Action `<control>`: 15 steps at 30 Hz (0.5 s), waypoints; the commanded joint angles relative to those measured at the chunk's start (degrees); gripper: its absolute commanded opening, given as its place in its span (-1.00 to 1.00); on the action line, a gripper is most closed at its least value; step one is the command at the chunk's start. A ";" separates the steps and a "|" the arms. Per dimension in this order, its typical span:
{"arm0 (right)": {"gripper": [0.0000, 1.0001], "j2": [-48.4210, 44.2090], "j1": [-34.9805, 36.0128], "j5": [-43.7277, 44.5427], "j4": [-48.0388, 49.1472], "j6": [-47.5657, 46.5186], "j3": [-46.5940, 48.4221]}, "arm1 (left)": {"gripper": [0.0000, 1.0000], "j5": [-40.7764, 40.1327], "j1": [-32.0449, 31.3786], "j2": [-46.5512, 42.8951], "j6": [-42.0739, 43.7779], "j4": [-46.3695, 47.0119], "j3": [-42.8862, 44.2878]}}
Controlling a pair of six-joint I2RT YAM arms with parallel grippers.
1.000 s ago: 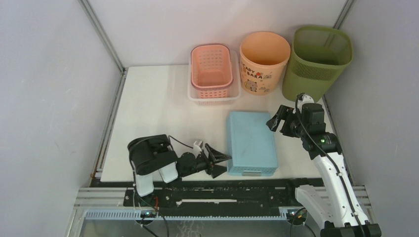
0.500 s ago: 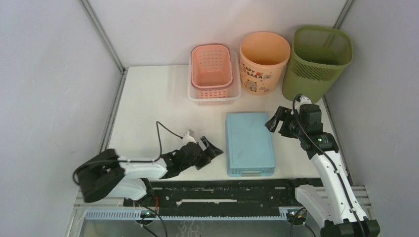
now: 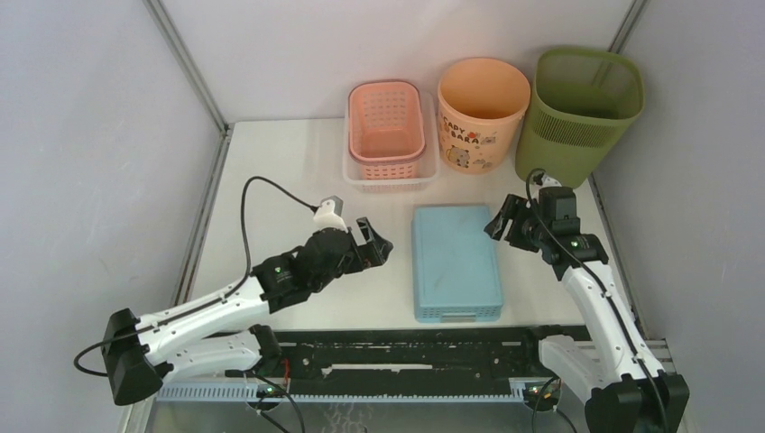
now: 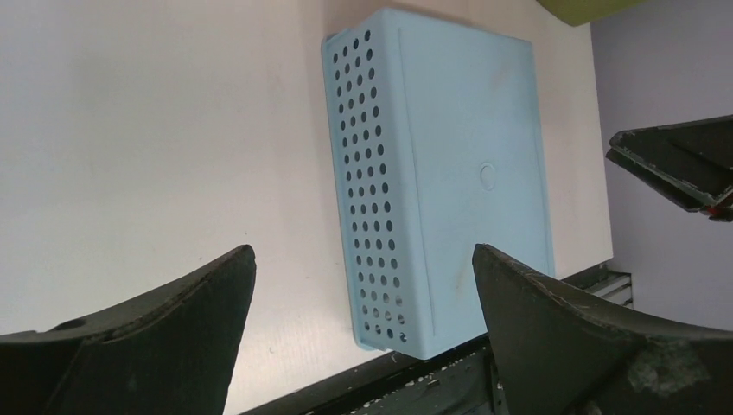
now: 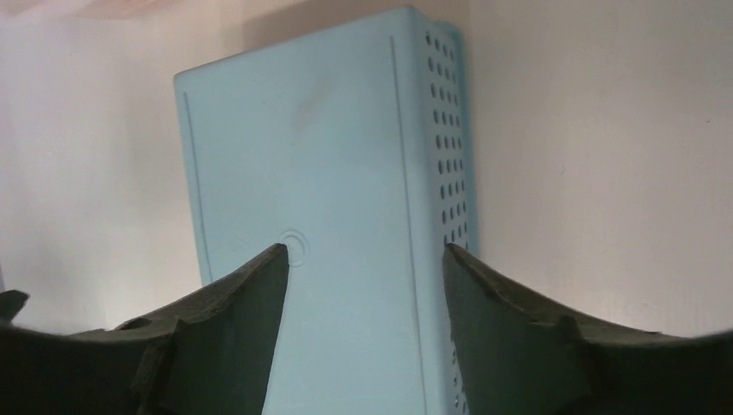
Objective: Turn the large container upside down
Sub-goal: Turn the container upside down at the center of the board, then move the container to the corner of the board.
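Observation:
The large container, an olive-green bin (image 3: 582,113) with a mesh upper band, stands upright at the back right corner of the table. A sliver of it shows at the top of the left wrist view (image 4: 588,9). My right gripper (image 3: 502,224) is open and empty, in front of the bin and at the right edge of the blue basket; in its wrist view (image 5: 363,259) it looks down on that basket. My left gripper (image 3: 374,242) is open and empty, left of the blue basket; its wrist view (image 4: 363,268) shows the basket's perforated side.
A light-blue perforated basket (image 3: 456,260) lies upside down at mid table, also in both wrist views (image 4: 449,164) (image 5: 320,173). A peach bucket (image 3: 481,113) with cartoon print stands left of the green bin. A pink basket (image 3: 386,129) nests in a white one at the back.
My left arm has unfolded from the near edge and its gripper has moved up and away, toward the table's middle left of the blue basket. My right gripper has sunk slightly lower.

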 commanded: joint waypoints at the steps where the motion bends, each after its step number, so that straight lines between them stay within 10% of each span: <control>1: 0.21 0.16 -0.24 4.01 5.94 3.33 -1.68 | 0.99 2.04 1.44 -0.91 8.56 0.11 2.34; 3: -0.26 0.58 -0.37 6.12 7.32 4.22 -3.02 | 0.99 2.67 1.60 -1.92 10.97 1.63 2.78; 6: -0.43 1.86 -1.18 8.69 8.98 5.19 -4.88 | 0.99 2.84 1.60 -3.28 14.16 1.30 4.52; 15: -0.19 8.34 -3.65 8.13 16.81 7.41 -11.44 | 0.99 4.13 1.60 -3.82 15.67 -0.39 5.79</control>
